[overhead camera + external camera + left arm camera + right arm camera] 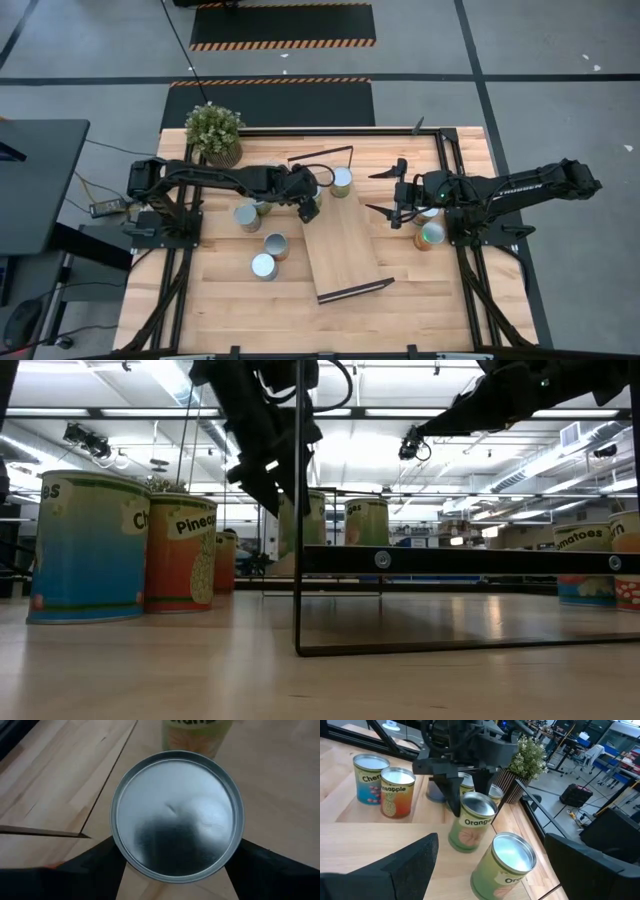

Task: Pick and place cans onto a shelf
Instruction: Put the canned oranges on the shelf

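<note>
My left gripper [308,200] is over the far end of the light-wood shelf board [345,250], opening around a green "Orange" can [472,822] whose silvery top fills the left wrist view [177,815]. A second green can [342,180] stands upright on the board's far end, just beyond it. My right gripper [383,192] hangs open and empty to the right of the board, facing these cans [490,845]. Five more cans [263,265] stand on the table left of the board. Two others [432,235] stand under the right arm. My left gripper is letting go of the Orange can, its two fingers on opposite sides of its wall just below the top rim [118,851]. The fingers [451,795] come from above, pointing down. The can is upright at the shelf's far end; whether its base rests there or hangs clear, I cannot tell.
A potted plant [213,130] stands at the table's far left corner. The shelf's black wire end frames stand at its far end [320,155] and near end [355,290]. Cherry [369,779] and Pineapple [397,792] cans stand left of the board. Bare wood lies along the near edge.
</note>
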Motion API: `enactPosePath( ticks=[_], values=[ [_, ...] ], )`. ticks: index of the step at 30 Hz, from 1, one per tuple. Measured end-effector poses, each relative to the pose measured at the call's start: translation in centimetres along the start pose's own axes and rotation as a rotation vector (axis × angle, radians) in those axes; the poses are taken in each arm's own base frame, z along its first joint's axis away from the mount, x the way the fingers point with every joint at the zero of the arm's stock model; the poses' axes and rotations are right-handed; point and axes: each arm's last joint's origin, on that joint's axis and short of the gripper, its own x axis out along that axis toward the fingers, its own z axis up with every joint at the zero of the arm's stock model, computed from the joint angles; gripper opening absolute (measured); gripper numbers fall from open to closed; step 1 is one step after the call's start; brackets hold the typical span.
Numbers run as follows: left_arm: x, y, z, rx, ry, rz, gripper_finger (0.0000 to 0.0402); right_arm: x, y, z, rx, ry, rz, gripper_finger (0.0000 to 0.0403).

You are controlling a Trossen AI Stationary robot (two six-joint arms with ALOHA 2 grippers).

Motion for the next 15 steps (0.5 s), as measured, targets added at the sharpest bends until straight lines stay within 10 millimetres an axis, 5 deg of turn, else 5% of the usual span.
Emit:
enactPosePath(
  ticks=[15],
  values=[
    [-0.63, -0.35, 0.68, 0.123, -0.048, 0.084, 0.038, 0.0, 0.05, -0.1, 0.003, 0.011, 0.005, 0.0373]
  ],
)
